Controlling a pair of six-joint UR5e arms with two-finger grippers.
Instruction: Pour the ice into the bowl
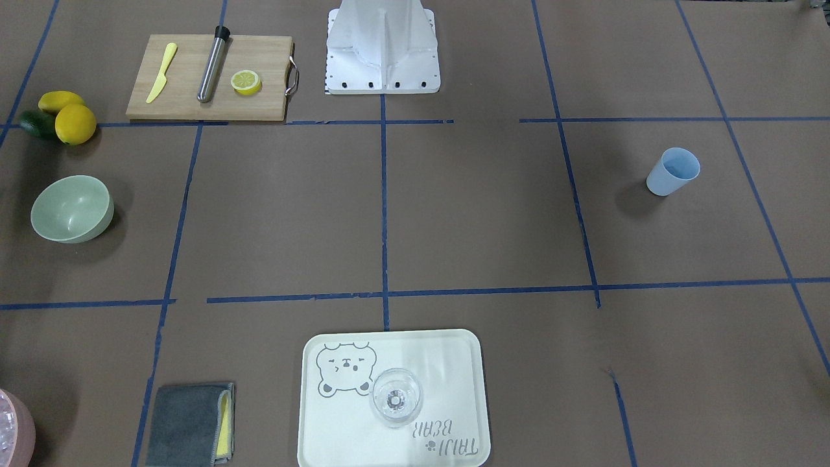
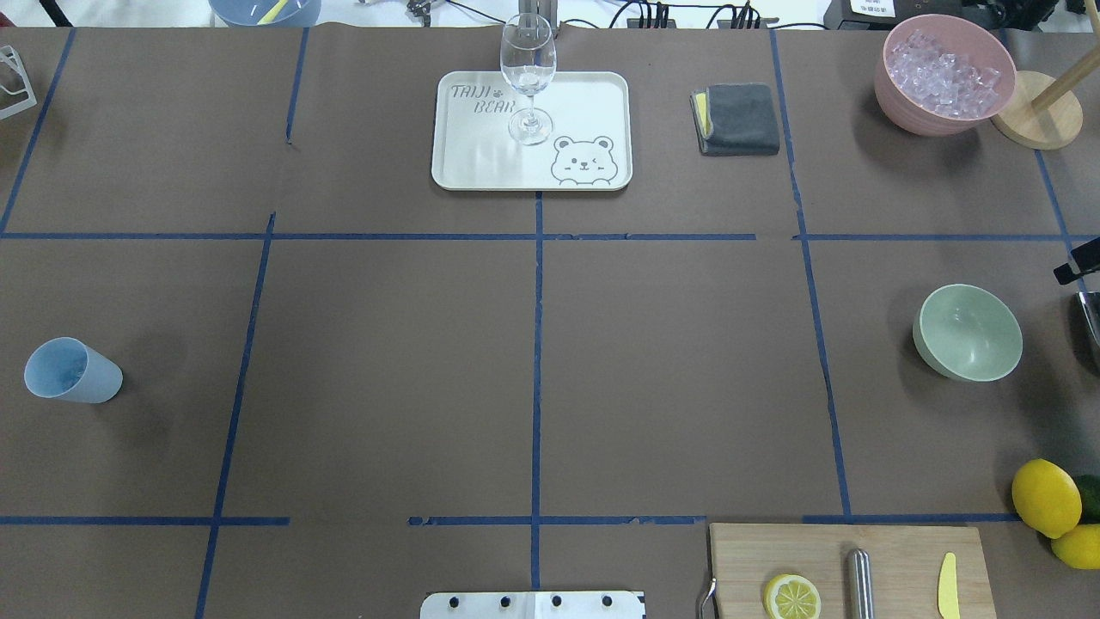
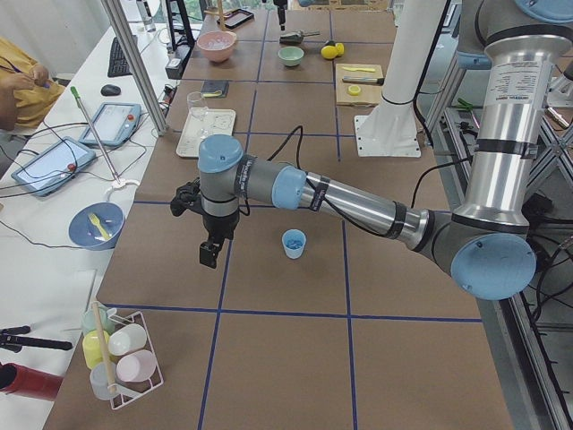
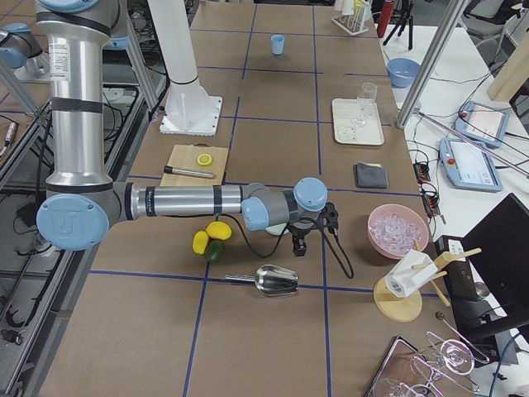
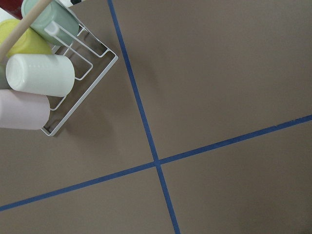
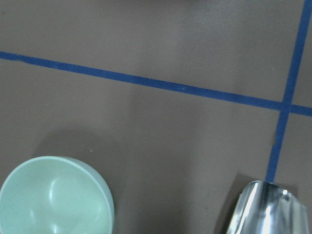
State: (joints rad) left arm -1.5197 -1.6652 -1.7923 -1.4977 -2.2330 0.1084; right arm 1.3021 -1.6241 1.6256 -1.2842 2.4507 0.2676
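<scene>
The sage-green bowl (image 2: 971, 333) stands empty at the table's right side and also shows in the front view (image 1: 71, 209) and the right wrist view (image 6: 53, 197). The ice (image 2: 944, 70) fills a pink container (image 4: 398, 230) at the far right corner. A metal scoop (image 4: 277, 281) lies on the table next to the bowl and shows in the right wrist view (image 6: 268, 209). My right gripper (image 4: 299, 244) hangs between bowl, scoop and pink container; it is open. My left gripper (image 3: 209, 255) hangs over bare table beside the light blue cup (image 3: 294, 243); it is open.
A cutting board (image 2: 885, 550) with a lemon half, a metal rod and a yellow knife lies near the robot's right. Lemons (image 2: 1046, 497) sit beside it. A tray (image 2: 481, 163) holds a wine glass (image 2: 528, 73). A grey cloth (image 2: 737, 119) and a cup rack (image 5: 58, 73) are also there.
</scene>
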